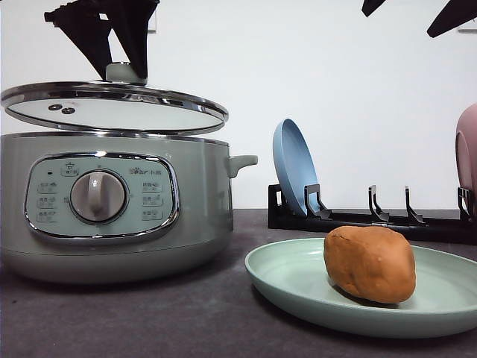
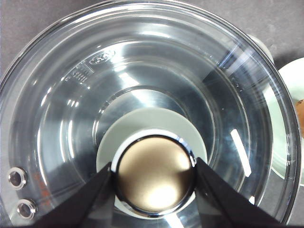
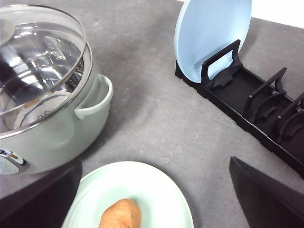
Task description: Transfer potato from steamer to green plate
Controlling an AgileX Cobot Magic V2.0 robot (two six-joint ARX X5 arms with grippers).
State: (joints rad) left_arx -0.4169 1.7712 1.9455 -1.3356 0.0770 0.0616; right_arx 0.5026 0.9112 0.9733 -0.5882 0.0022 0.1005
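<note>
The orange-brown potato (image 1: 370, 263) lies on the green plate (image 1: 294, 287) at the front right, also seen as potato (image 3: 121, 216) on the plate (image 3: 156, 190) in the right wrist view. The sage steamer (image 1: 112, 216) stands at the left. Its glass lid (image 1: 112, 112) hangs just above the pot's rim, tilted a little. My left gripper (image 1: 123, 68) is shut on the lid's knob (image 2: 154, 173). High above the plate, my right gripper (image 1: 410, 11) is open with nothing between its fingers (image 3: 266, 194).
A black dish rack (image 1: 373, 220) stands behind the green plate, with a blue plate (image 1: 294, 168) upright at its left end and a pink plate (image 1: 468, 149) at the right edge. The steamer's side handle (image 1: 242, 162) points toward the rack.
</note>
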